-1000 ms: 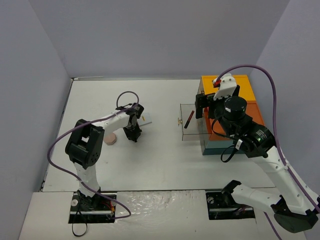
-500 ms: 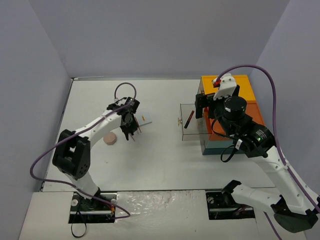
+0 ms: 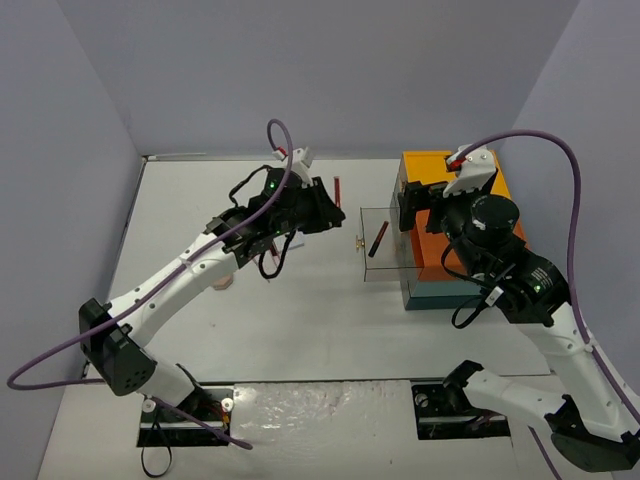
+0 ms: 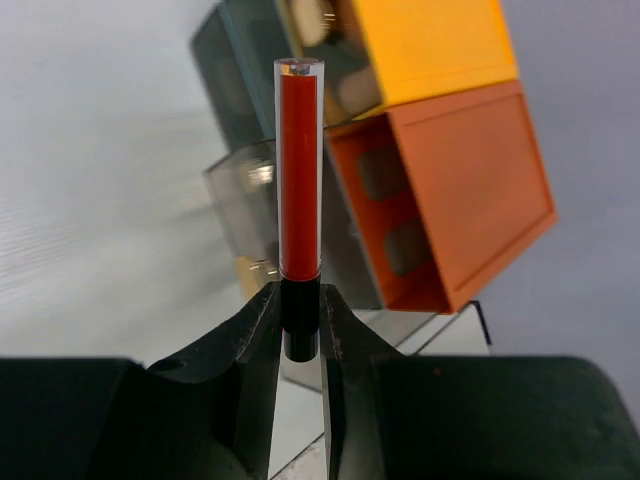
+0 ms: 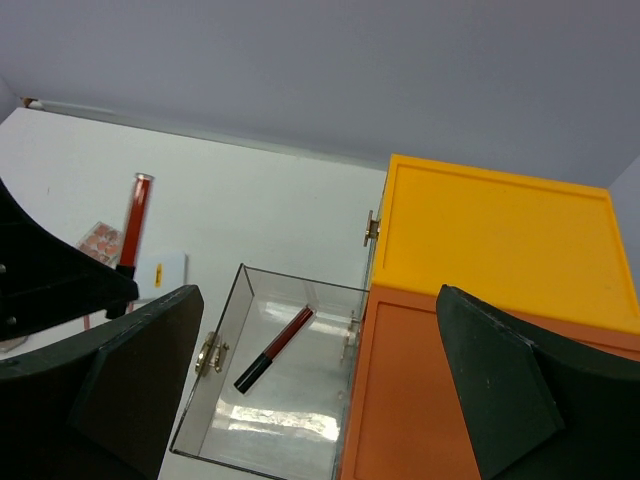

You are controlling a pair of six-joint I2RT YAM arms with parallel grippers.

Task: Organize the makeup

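Note:
My left gripper (image 3: 331, 211) (image 4: 300, 322) is shut on the black end of a thin red lip gloss tube, which hangs in the air left of the clear drawer (image 3: 366, 262) (image 5: 205, 400). Inside that drawer lies a second red lip gloss tube. My right gripper (image 3: 415, 212) (image 5: 318, 300) stands wide open above the drawer and the box, with nothing in it. On the table I see a pink-squared palette (image 5: 100, 240) and a white card (image 5: 162, 270). A peach compact (image 3: 222, 283) shows beside my left arm.
The big box (image 3: 470, 262) stands at the right, with a yellow top (image 5: 500, 240), an orange section (image 5: 400, 400) and a teal base. Grey walls close in the table on the left, back and right. My left arm stretches across the table's middle.
My left arm has swung right and lifted with the red lip gloss tube in its grip, from near the card toward the clear drawer. My right gripper has shifted slightly right.

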